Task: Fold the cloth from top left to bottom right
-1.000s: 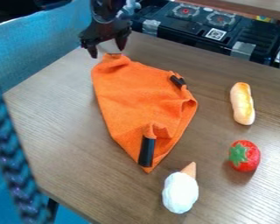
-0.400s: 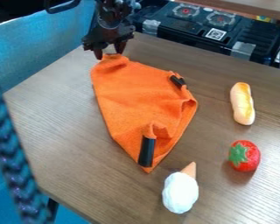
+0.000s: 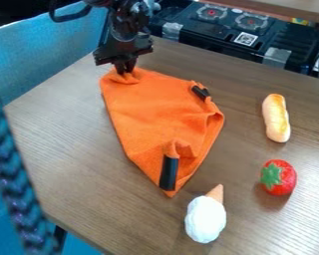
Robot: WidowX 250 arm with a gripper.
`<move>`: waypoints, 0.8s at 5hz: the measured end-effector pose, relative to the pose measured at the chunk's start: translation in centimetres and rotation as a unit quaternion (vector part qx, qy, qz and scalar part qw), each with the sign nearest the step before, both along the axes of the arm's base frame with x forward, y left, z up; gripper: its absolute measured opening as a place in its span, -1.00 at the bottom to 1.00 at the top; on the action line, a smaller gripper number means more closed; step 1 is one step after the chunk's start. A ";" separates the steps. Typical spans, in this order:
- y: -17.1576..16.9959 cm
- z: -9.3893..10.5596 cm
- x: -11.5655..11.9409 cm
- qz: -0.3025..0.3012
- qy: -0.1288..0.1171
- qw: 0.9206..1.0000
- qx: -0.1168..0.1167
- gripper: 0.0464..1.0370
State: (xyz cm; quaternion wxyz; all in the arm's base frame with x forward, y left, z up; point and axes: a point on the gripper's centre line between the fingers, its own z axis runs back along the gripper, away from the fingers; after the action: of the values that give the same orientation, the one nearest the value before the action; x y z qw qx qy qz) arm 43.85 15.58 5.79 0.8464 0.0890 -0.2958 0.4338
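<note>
The gripper is at the top left of the table, its fingers drawn together on the upper left corner of the orange cloth. Fabric bunches up around the fingertips. The rest of the cloth lies spread on the table, narrowing to a point at its lower end. A black piece lies along the cloth near that lower point, and a smaller black piece is at its upper right edge, with folds beside both.
A toy bread and a red strawberry lie on the wooden table at the right. A toy ice cream sits below the cloth's tip. Behind stands a black stove; a blurred braided strand crosses the left side.
The gripper has come down onto the cloth's upper left corner, and its fingers have closed from a wide spread. The corner is now pinched and slightly shifted.
</note>
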 end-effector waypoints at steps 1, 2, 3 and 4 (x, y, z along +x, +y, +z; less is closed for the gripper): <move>-0.5 0.9 0.0 -0.006 -0.008 1.000 -0.012 -0.97; -1.1 3.6 -0.3 -0.018 -0.038 0.999 -0.020 -0.99; -1.8 6.0 -1.6 -0.035 -0.073 0.997 -0.014 -0.99; -4.0 7.5 -3.5 -0.071 -0.088 0.994 -0.014 -0.99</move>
State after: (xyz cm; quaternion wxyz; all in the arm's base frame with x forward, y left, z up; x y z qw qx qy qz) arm 40.32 11.58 13.26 0.8470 0.0176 -0.3684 0.3829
